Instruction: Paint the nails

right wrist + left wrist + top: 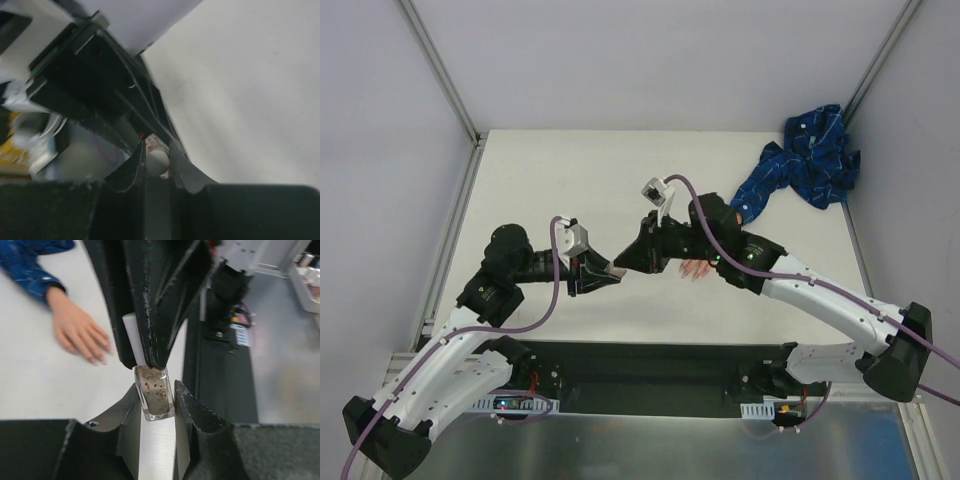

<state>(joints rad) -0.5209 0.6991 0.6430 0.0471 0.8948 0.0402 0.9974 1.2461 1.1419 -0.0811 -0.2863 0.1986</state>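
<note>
Count first: I am seeing two black-and-white robot arms, the left arm [470,340] and the right arm [820,295]. There is also one small clear glass polish bottle [155,392] with speckled greyish contents, one white plastic cap [131,332], one flesh-coloured mannequin hand [75,327] and one blue patterned fabric sleeve [800,165], all over one pale table [570,170].

The left jaws are pressing in on the bottle's two sides and gripping it. The right jaws are meeting it from the opposite side, drawn nearly together and pinching the white cap. In the right wrist view the cap is sitting between the two fingers.

The mannequin hand is lying flat on the table, palm down, partly under the right arm's wrist in the top view. The tiny glossy pinkish nails [103,359] are blurring at the fingertips, so I am not counting them. They are lying near the spot where the jaws meet, off to one side, and touching neither pair.
</note>
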